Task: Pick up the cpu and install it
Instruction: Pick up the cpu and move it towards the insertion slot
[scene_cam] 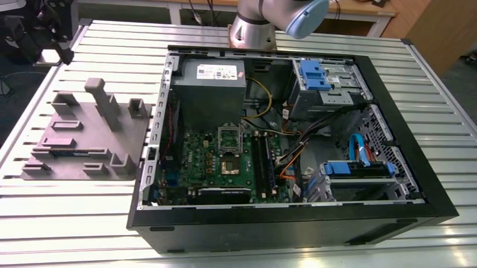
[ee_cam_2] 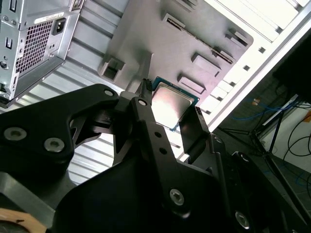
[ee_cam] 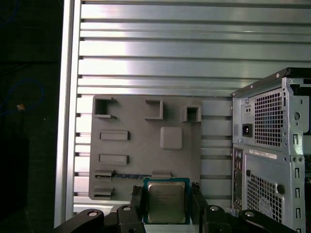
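The fingers clamp the cpu by its edges, clear of the grey fixture — keeping it level probably matters most.

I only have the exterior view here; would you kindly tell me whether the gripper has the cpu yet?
Observer: Yes. In both wrist views the gripper is shut on the cpu, with a finger against each of two opposite edges.
Operator: Thank you. Which face of the chip is towards the wrist cameras?
Observer: Its shiny metal top; in the first wrist view a thin green edge frames it.
Operator: And what lies beneath it?
Observer: The grey fixture block; the cpu appears to be raised clear of it.
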You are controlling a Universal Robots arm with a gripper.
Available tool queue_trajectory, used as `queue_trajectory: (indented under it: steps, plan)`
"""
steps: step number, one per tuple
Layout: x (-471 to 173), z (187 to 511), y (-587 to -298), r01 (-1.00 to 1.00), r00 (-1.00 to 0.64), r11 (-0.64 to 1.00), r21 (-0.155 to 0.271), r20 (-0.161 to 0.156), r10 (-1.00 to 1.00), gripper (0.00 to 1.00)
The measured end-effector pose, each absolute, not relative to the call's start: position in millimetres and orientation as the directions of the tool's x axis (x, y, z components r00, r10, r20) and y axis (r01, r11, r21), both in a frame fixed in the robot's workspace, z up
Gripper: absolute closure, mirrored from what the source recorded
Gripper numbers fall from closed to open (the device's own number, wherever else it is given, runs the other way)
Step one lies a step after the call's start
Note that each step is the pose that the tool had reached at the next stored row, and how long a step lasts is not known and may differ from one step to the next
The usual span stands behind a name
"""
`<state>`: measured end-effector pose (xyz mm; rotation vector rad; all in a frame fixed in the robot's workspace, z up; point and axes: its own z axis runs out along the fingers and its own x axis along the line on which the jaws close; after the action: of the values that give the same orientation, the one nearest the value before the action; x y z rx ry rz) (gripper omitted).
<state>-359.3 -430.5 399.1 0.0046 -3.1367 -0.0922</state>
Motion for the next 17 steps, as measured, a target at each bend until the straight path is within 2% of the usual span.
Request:
queue_trajectory:
  steps: [17]
  plan:
    - [-353.3, 399.1, -430.5, -0.003, -1.0, 0.998, 0.059, 0.003, -0.003, 0.53]
